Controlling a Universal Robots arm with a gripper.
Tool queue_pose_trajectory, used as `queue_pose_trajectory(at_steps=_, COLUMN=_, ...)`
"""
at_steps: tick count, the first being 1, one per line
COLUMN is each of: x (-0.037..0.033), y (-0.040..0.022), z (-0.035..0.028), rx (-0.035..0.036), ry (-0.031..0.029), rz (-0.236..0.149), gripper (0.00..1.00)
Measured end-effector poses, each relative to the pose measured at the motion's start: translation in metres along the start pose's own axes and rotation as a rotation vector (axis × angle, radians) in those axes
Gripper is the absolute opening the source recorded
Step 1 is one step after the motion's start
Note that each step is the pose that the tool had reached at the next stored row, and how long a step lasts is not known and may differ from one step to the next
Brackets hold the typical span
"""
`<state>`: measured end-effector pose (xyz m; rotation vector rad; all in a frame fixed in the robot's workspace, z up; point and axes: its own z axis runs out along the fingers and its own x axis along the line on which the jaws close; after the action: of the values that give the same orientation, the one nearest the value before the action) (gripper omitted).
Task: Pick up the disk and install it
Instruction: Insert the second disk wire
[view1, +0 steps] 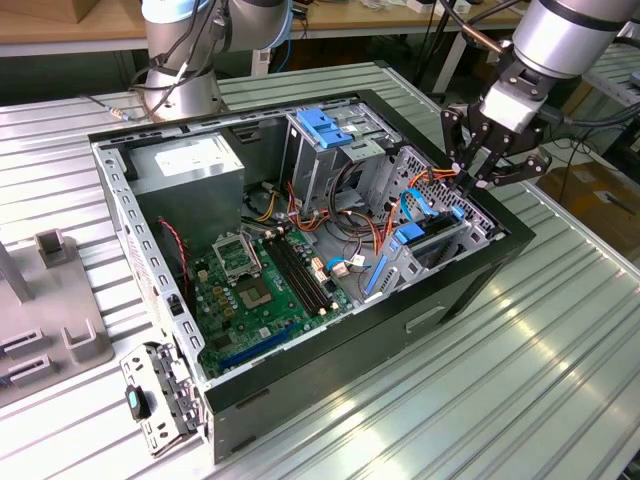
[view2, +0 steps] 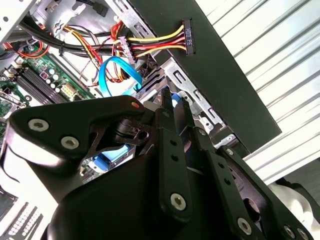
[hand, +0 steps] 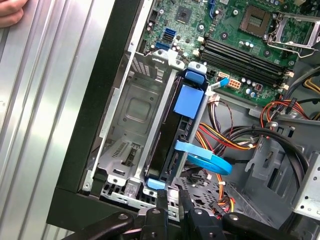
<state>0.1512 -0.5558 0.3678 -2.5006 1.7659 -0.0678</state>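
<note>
The disk (hand: 172, 135), a flat drive seen edge-on in a blue plastic rail frame with a blue tab on its upper edge, stands upright in the grey metal drive cage (hand: 131, 125) at the front corner of the open black computer case (view1: 470, 285); in the exterior view I see its blue frame (view1: 412, 238) in the cage at the case's end on the exterior view's right; a light-blue flat data cable (hand: 202, 159) loops just beside its rear end, and a bundle of red, yellow and black power wires (hand: 235, 137) runs close by. My black pincer (view1: 468, 172) hangs just above that end of the case; in the first wrist view its two fingertips (hand: 172, 200) sit close together with only a narrow gap, right over the near end of the disk's frame, and I see nothing held between them; whether they touch the frame I cannot tell. The green motherboard (view1: 255, 290) lies on the case floor; a grey power-supply box (view1: 190, 165) sits at the far end; the case rests on a ribbed aluminium bench (view1: 540, 350).
</note>
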Motion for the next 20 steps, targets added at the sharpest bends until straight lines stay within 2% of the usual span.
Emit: queue_pose_trajectory(at_steps=20, x=-0.0023, y=-0.003, z=0.0003, rx=-0.0001, ry=-0.0012, rz=-0.013, gripper=0.24)
